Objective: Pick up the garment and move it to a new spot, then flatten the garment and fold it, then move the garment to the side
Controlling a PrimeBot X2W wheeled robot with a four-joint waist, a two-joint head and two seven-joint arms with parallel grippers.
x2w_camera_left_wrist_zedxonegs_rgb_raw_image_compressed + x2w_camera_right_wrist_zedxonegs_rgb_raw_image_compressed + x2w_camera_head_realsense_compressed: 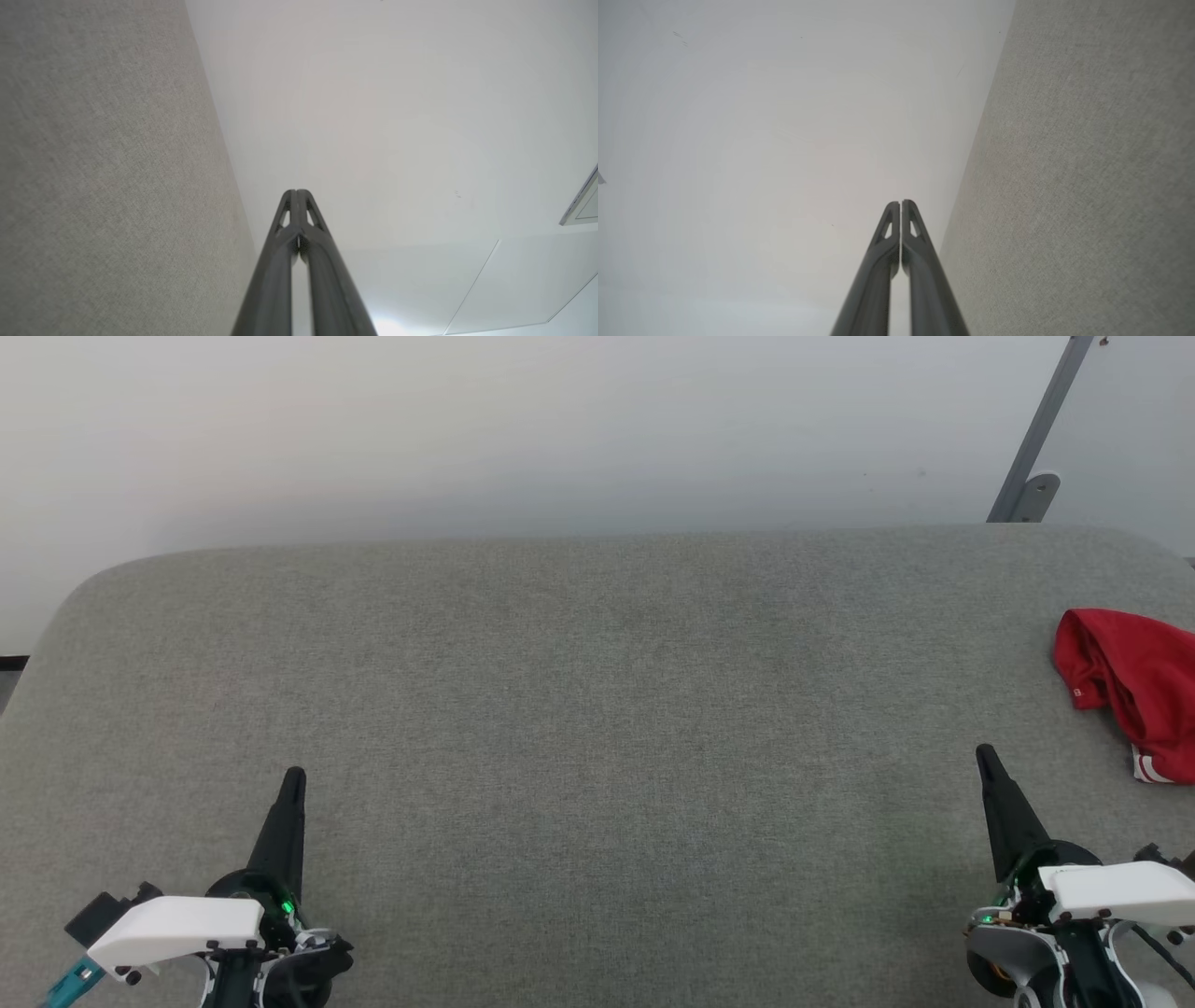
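The garment (1132, 681), a crumpled red cloth with a bit of white-and-red striped trim at its near corner, lies at the right edge of the grey fabric table (597, 728) in the head view, partly cut off by the frame. My right gripper (985, 756) is shut and empty, hovering over the table to the near left of the garment, apart from it. At the lower left my left gripper (294, 775) is shut and empty too. In the wrist views the left gripper (296, 191) and right gripper (900, 202) have their fingertips pressed together, holding nothing.
A pale wall (523, 429) rises behind the table's rounded far edge. A grey metal bracket (1036, 457) leans against the wall at the back right. The grey fabric surface (103, 177) runs beside each gripper in the wrist views.
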